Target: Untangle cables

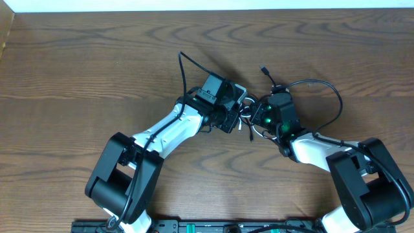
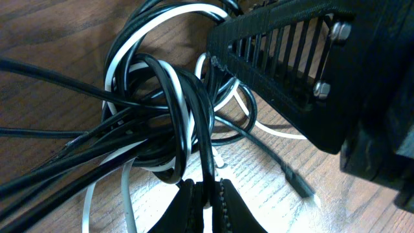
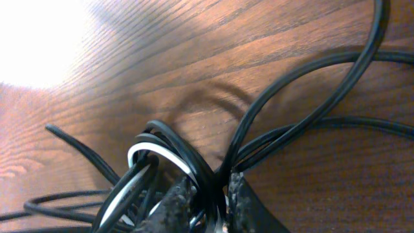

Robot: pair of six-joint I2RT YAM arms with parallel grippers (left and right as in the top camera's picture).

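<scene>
Between the two hands, mid-table: a knot of black cable and white cable, smooth round cords looped through each other. Left hand is closed, pinching one black strand at its toothed tips. Right hand is nearly closed, black strands squeezed between its tips. Hands almost touch, so room is tight there. Beyond both, broad wood-grain table, far edge well off.

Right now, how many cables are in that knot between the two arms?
2. The black cable loops at the middle of the table and trails outward; the white cable winds among its loops. Some strands may be hidden.
</scene>
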